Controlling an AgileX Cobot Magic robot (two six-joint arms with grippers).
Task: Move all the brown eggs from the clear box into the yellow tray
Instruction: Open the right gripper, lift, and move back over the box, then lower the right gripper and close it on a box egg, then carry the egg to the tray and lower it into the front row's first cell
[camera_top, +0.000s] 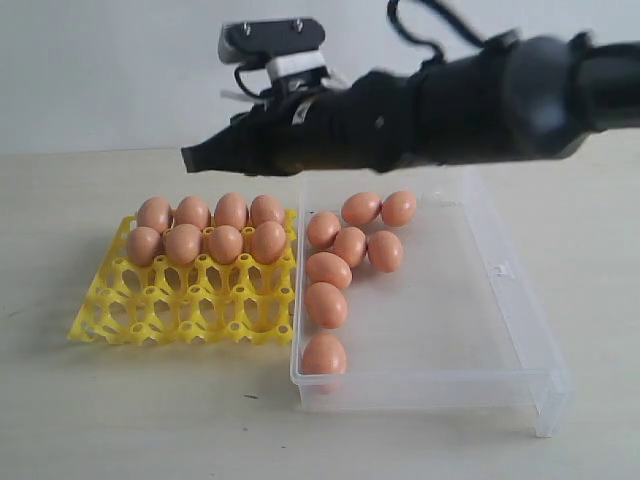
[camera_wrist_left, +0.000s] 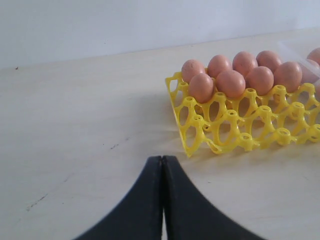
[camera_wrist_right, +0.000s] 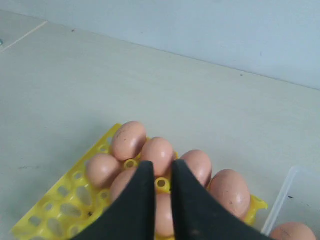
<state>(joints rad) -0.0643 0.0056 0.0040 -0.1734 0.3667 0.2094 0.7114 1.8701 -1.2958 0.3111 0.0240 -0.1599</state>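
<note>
halfway: eight eggs seated, eight left in the box

in my exterior view i count eight smooth, orange-brown oval eggs (camera_top: 230, 211) seated in the bright yellow plastic lattice egg tray (camera_top: 200, 312). they fill its two rows on the 12 o'clock side, and the cups toward 6 o'clock are bare. eight more lie loose in the large, shallow, transparent plastic box (camera_top: 430, 388), which sits right against the tray's 3 o'clock edge. six bunch toward the box's 11 o'clock corner and two trail along its 9 o'clock wall down to 7 o'clock. i judge the job about half done.

the black right gripper (camera_wrist_right: 161, 166) hangs over the filled rows. its fingers stand a narrow gap apart with nothing between them, and a yellow peak shows through the gap. the black left gripper (camera_wrist_left: 162, 160) hangs well above the pale matte table (camera_top: 120, 400), apart from the tray, with its fingertips pressed together and empty.

the shells look smooth and faintly speckled, and i'd expect them to roll freely on the slick box floor. the tray is a rigid open lattice of round cups and raised peaks. the box is thin, glossy and low-walled.
</note>
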